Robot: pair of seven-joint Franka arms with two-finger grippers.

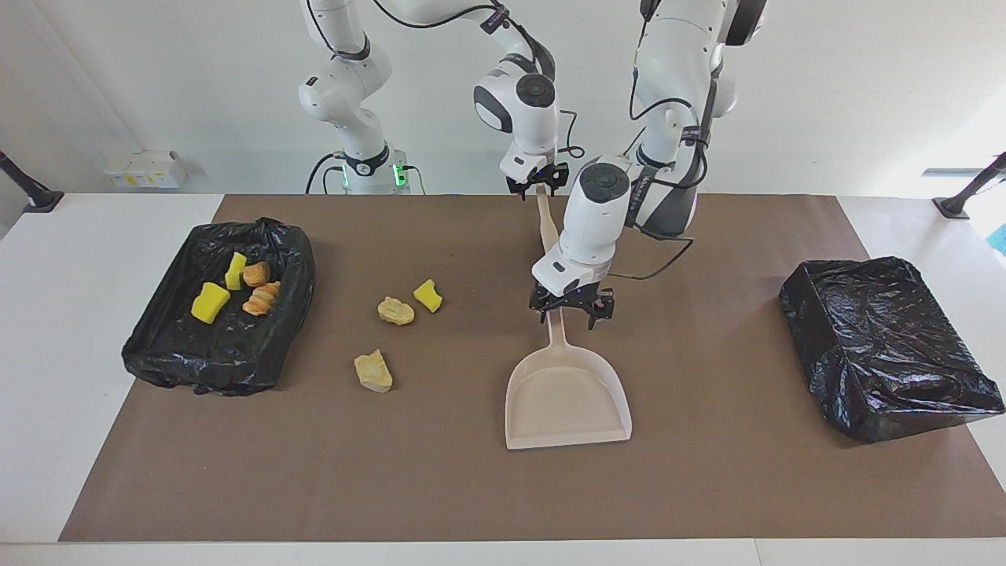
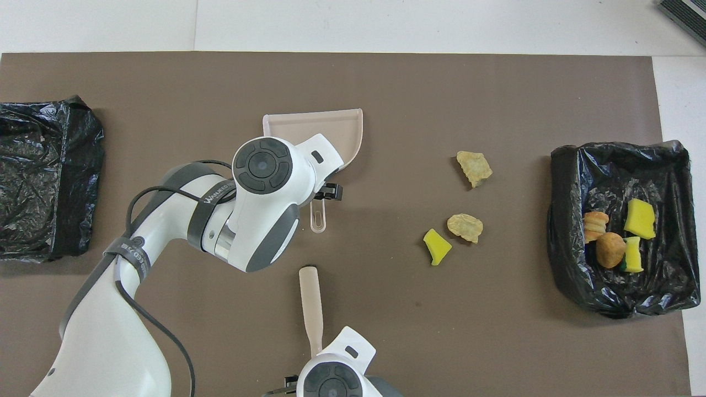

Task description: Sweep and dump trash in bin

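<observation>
Facing view: my left gripper [image 1: 571, 306] straddles the dustpan [image 1: 567, 397] handle, spread; my right gripper [image 1: 537, 184], grip unclear, meets the brush [image 1: 549, 228].

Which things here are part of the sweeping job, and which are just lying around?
Job: three loose scraps, dustpan, brush, bin holding four scraps, second lined bin.
Lying about: white boxes, black stand feet.
</observation>
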